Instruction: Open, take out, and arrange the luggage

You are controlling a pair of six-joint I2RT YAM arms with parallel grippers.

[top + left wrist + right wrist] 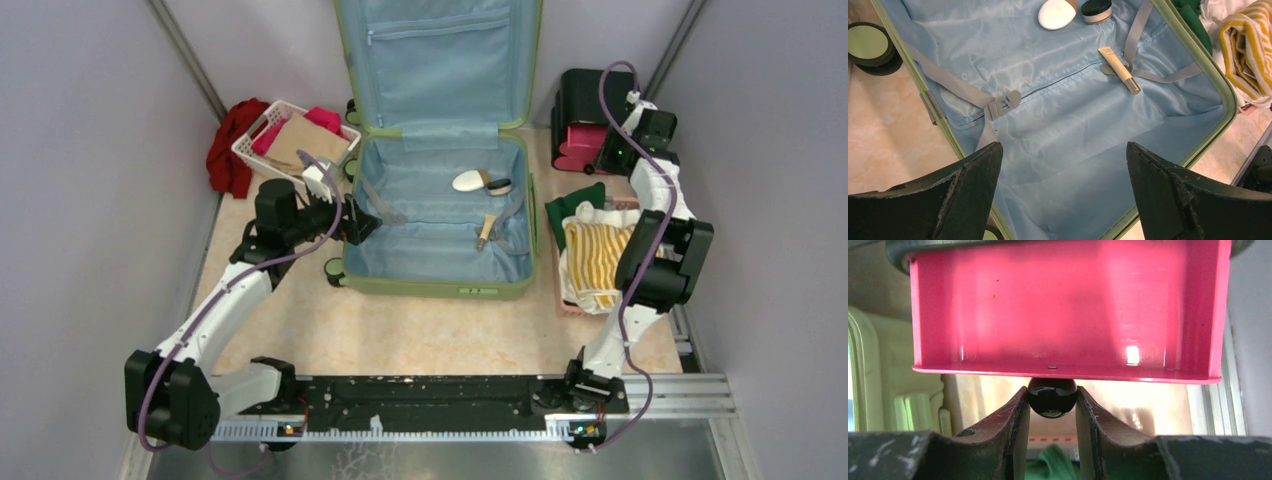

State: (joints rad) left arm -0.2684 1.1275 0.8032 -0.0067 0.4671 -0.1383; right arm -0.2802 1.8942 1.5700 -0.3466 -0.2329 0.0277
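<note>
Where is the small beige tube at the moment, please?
In the top view the beige tube lies inside the open luggage, right of centre, nearer the arms than the white oval case.

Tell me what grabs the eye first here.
The big light-green luggage lies open mid-table, lid propped upright, blue lining nearly bare. At the far right, the right gripper pinches the black knob of a pink drawer. The left gripper hangs open over the luggage's left edge.
</note>
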